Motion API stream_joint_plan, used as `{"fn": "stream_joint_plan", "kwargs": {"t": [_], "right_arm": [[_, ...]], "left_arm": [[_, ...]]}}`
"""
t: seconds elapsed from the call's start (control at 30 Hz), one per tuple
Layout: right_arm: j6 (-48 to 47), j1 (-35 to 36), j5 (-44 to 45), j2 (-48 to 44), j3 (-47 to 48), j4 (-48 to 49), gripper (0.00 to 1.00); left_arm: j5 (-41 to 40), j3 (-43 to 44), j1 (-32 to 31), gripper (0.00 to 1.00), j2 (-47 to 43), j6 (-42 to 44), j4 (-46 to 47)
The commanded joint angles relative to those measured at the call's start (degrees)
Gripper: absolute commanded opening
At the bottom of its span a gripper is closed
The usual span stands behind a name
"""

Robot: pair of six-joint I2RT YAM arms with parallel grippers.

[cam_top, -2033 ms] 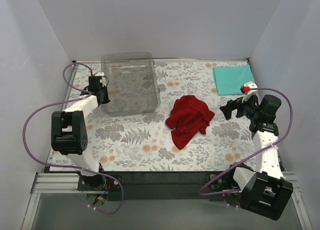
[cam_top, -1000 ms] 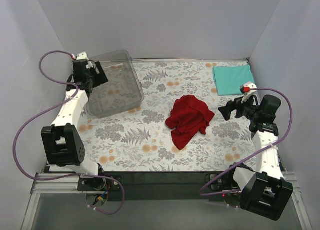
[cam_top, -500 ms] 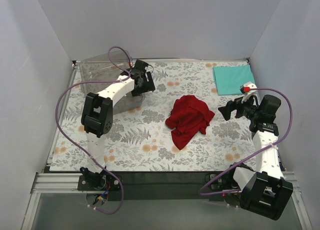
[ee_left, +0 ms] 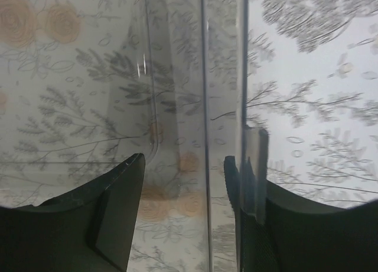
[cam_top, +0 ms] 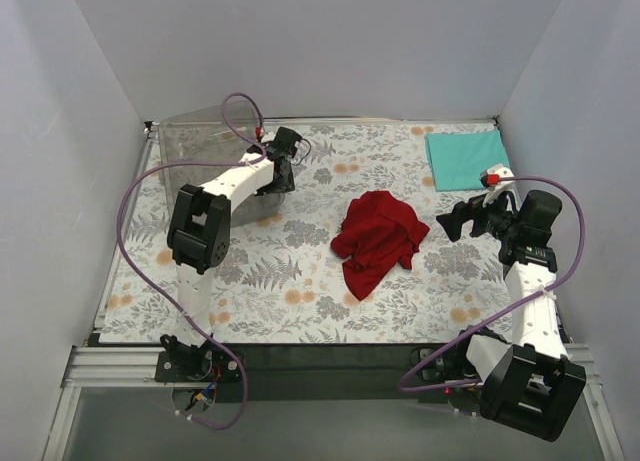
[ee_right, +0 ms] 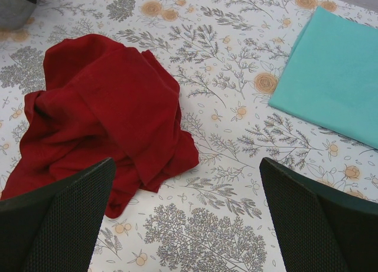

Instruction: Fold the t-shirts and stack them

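My left gripper [cam_top: 283, 153] is way out at the back left of the desk [cam_top: 280, 291], right on the edge of the clear plastic bin [cam_top: 195, 146]. From the wrist view its two fingers are apart with the bin's rim and wall running up between them. The right finger [ee_left: 248, 213] is tucked against the clear lip. The left one sits just beside the curved wall. Honestly I can't tell whether that's a real pinch on the plastic or just straddling it. The bin itself looks tipped up rather than lying flat, shoved into the back left corner.

My right gripper [cam_top: 452, 221] is spread wide with nothing in it. It hangs over the right side of the desk and points toward the middle.

Now the shirts. The red shirt [cam_top: 378, 236] is a crumpled heap around the middle of the floral desk cover, not folded at all, with one end trailing toward the near edge. It's near my right gripper but not touching it. The teal shirt [cam_top: 465, 159] lies flat and neatly squared off in the back right corner, well apart from the red one. Neither gripper is touching either shirt.
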Motion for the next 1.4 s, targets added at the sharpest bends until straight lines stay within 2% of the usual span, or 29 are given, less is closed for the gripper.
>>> {"fn": "stream_joint_plan", "kwargs": {"t": [0.0, 0.13, 0.37, 0.7, 1.0, 1.37], "right_arm": [[-0.47, -0.08, -0.05, 0.06, 1.02, 0.25, 0.98], [-0.56, -0.08, 0.04, 0.06, 0.94, 0.25, 0.98], [-0.56, -0.17, 0.04, 0.32, 0.85, 0.25, 0.98], [-0.56, -0.17, -0.13, 0.68, 0.85, 0.25, 0.98], [-0.65, -0.17, 0.04, 0.94, 0.85, 0.25, 0.98], [-0.65, -0.17, 0.04, 1.03, 0.85, 0.25, 0.98]], "left_arm": [[-6.40, -4.09, 0.01, 0.52, -3.66, 4.30, 0.79], [-6.40, -8.14, 1.24, 0.41, -5.95, 5.89, 2.90], [-6.58, -12.97, 4.14, 0.39, -8.67, 9.05, 5.88], [-6.67, -18.33, 9.14, 0.39, -11.49, 18.89, 12.21], [-4.91, -20.44, 15.03, 0.39, -13.25, 20.48, 14.42], [-3.59, -22.73, 15.66, 0.38, -13.95, 16.88, 14.51]]}}
